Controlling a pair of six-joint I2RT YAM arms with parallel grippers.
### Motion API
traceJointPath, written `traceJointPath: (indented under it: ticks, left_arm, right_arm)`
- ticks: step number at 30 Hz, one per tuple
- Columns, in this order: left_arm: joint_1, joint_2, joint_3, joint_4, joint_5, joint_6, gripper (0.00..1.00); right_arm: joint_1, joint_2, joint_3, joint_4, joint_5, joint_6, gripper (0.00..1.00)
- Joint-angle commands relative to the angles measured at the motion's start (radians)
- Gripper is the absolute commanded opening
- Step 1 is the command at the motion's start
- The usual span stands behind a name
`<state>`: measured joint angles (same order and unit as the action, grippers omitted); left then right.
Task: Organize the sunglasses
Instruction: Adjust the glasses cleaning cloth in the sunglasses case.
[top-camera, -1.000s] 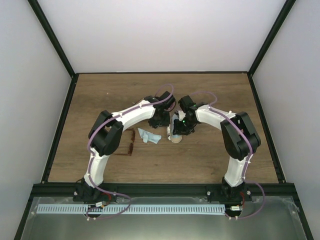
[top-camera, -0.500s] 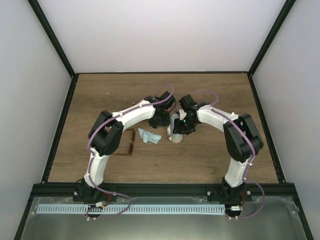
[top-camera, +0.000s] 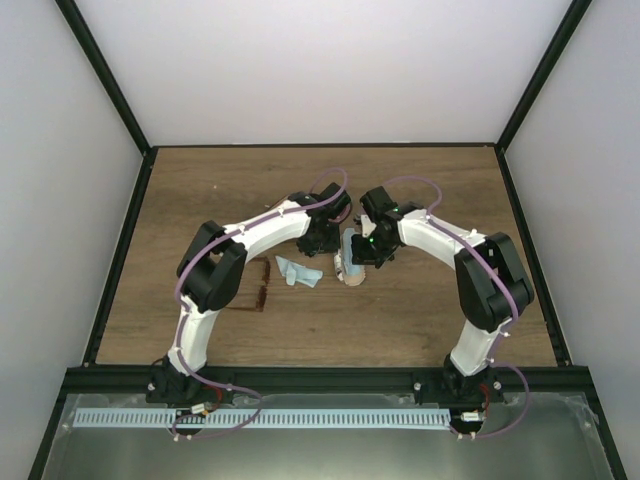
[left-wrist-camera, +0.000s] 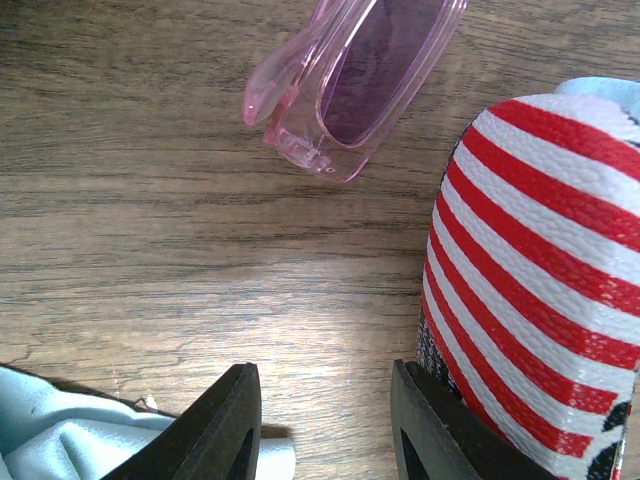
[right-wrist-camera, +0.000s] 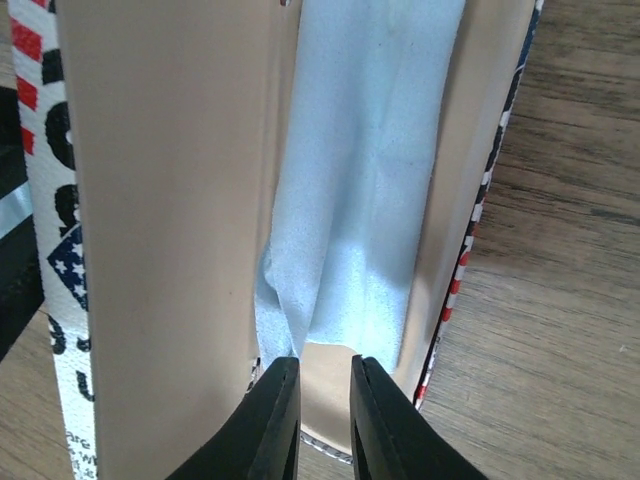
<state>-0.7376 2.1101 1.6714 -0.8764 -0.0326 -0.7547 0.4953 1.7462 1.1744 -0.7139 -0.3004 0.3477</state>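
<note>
Two sunglasses (top-camera: 263, 290) (left-wrist-camera: 350, 80), two cloths (top-camera: 300, 272) (right-wrist-camera: 370, 180) visible; left end effector (left-wrist-camera: 320, 400) spread, right end effector (right-wrist-camera: 325, 395) unclear.

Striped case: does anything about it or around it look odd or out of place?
Yes. The open striped case holds a bunched blue cloth and no glasses that show, while pink sunglasses lie loose on the table beside it and brown sunglasses farther off. A second cloth lies crumpled by the brown pair.

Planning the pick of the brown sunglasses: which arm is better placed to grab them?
Left. The sunglasses lie on its side, beyond the loose blue cloth from the right gripper, which sits over the open striped case. The left gripper is open with nothing between its fingers.
</note>
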Motion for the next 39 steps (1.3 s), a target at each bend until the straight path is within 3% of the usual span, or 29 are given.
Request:
traceJointPath:
  ticks: [1, 11, 20, 32, 39]
  left_arm:
    - [-0.002, -0.018, -0.011, 0.010, 0.005, 0.000, 0.38]
    - [-0.001, -0.015, -0.009, 0.007, 0.003, 0.004, 0.38]
    - [-0.002, -0.008, -0.004, 0.008, 0.010, 0.006, 0.38]
    - [-0.002, -0.008, -0.004, 0.007, 0.009, 0.009, 0.38]
    - [-0.001, -0.010, -0.009, 0.008, 0.009, 0.008, 0.38]
  right_arm:
    - [0.011, 0.014, 0.022, -0.003, 0.027, -0.015, 0.14]
    - [0.040, 0.076, 0.035, 0.024, 0.030, -0.015, 0.12]
    - [0.048, 0.109, 0.044, 0.024, 0.050, -0.025, 0.23]
    - [0.075, 0.165, 0.073, 0.002, 0.095, -0.036, 0.23]
    - [0.084, 0.169, 0.078, -0.017, 0.116, -0.036, 0.02]
